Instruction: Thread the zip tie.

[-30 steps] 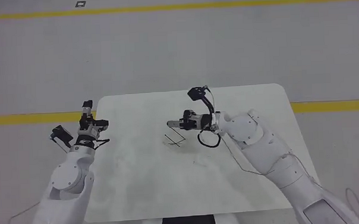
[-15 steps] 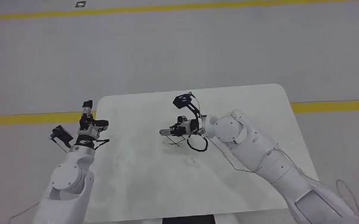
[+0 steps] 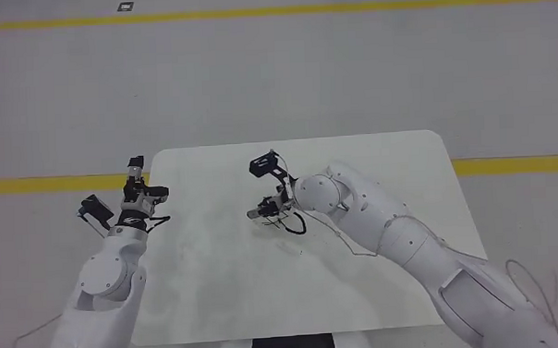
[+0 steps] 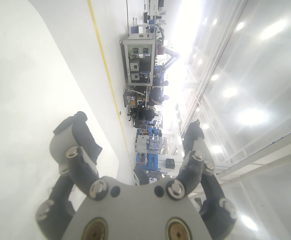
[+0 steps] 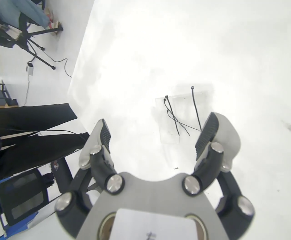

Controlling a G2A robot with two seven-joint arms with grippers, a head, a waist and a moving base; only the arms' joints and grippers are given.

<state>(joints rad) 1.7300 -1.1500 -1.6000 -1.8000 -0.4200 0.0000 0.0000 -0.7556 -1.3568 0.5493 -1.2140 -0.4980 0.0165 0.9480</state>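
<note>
Four thin black zip ties [image 5: 172, 113] lie on a clear sheet [image 5: 169, 137], three crossed. The right gripper [image 5: 159, 127] hangs over them, released. The left gripper [image 4: 136, 121], also released, is at the table's [image 3: 375, 263] 9 o'clock edge.

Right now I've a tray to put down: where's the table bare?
Bare: the near stretch of the table between the left tool and the right arm, and the far right corner. Crowded: the middle, where the right tool hovers over the zip ties.
</note>
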